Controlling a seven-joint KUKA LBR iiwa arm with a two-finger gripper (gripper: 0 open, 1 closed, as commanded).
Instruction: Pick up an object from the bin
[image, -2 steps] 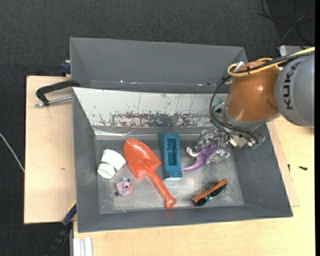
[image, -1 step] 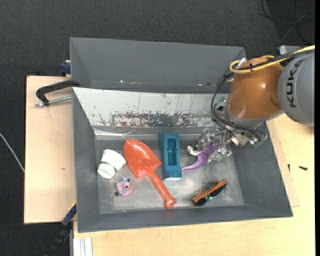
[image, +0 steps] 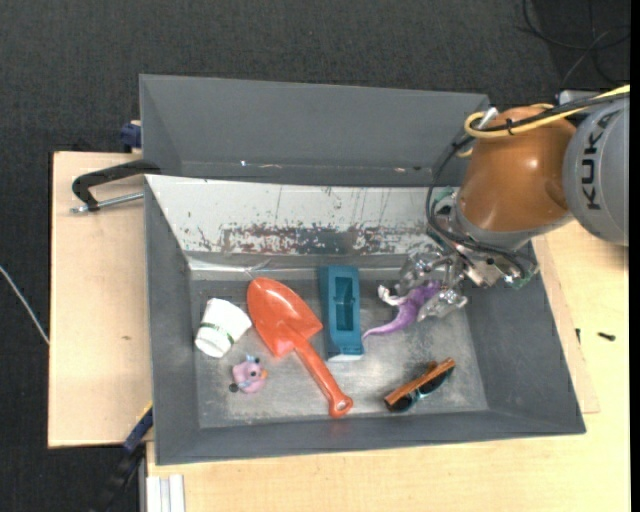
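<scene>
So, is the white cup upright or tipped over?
Tipped over: the white cup lies on its side in the bin, left of the orange shovel.

6 things in the bin, 1 of ea.: 1 orange shovel, 1 blue block, 1 purple toy lizard, 1 pr black-and-orange sunglasses nr front edge, 1 white cup by left edge, 1 sm. pink toy.

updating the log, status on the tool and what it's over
Tool low at the view's right of the bin, over the head end of a purple toy lizard. Hold unconfirmed. Blue box at its tail tip; sunglasses in front, apart.
</scene>
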